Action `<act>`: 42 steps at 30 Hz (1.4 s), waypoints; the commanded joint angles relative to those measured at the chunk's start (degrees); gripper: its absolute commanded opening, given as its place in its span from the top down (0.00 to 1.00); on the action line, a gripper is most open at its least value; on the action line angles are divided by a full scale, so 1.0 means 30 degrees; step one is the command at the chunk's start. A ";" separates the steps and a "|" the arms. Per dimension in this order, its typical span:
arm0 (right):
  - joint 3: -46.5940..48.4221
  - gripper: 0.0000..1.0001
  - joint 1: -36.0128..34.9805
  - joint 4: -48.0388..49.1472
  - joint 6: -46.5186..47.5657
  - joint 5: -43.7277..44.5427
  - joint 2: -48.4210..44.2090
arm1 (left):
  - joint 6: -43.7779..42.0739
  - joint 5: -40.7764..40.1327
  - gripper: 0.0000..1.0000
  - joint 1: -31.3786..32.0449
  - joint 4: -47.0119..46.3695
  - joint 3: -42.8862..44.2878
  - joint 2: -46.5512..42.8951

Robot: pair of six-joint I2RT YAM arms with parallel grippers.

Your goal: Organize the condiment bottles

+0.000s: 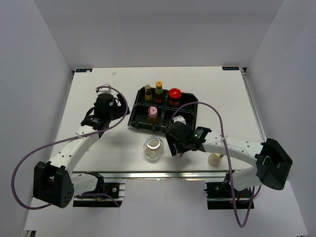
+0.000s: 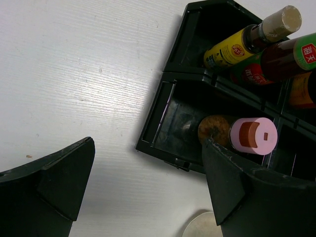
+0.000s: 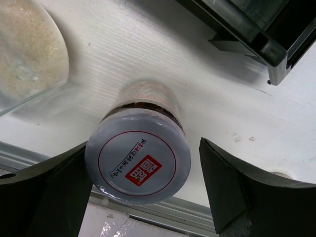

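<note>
Silver-lidded jar [image 3: 137,163]: upright on table [image 1: 207,84], long axis vertical, lid up; 5 o'clock of black tray [image 1: 134,118], 3 o'clock of clear glass jar [image 1: 153,148].
Right gripper [image 3: 143,148]: jaws apart, straddling the jar, gap on one side.
Left gripper [image 2: 148,142]: jaws wide, holding nothing; 9 o'clock of tray.

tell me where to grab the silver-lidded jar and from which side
Take the silver-lidded jar across its round lid rim, coming straight down from above. It stands upright, lid facing up, with its round sides exposed. The right hand hangs over it, open, one finger at each side.
</note>
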State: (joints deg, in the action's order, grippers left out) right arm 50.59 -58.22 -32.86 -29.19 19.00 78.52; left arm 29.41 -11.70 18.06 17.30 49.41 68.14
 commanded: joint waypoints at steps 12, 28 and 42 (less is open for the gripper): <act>0.3026 0.78 -0.0106 -0.0822 0.0793 0.0695 -0.2205 | 0.0041 -0.0200 0.02 -0.0133 -0.0200 -0.0122 -0.0828; 0.9384 0.88 0.8182 0.1870 0.5538 0.0200 0.0365 | -0.0135 -0.0815 0.02 -0.0104 0.0005 -0.0239 -0.1532; 1.1702 0.90 0.9913 0.3161 0.6742 -0.0534 0.6020 | -0.0164 -0.1225 0.02 -0.0133 0.0268 0.0084 -0.0799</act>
State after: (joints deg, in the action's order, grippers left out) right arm 81.36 -28.86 -29.52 -10.41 18.00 96.79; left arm 29.34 -14.44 18.06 17.61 49.12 65.71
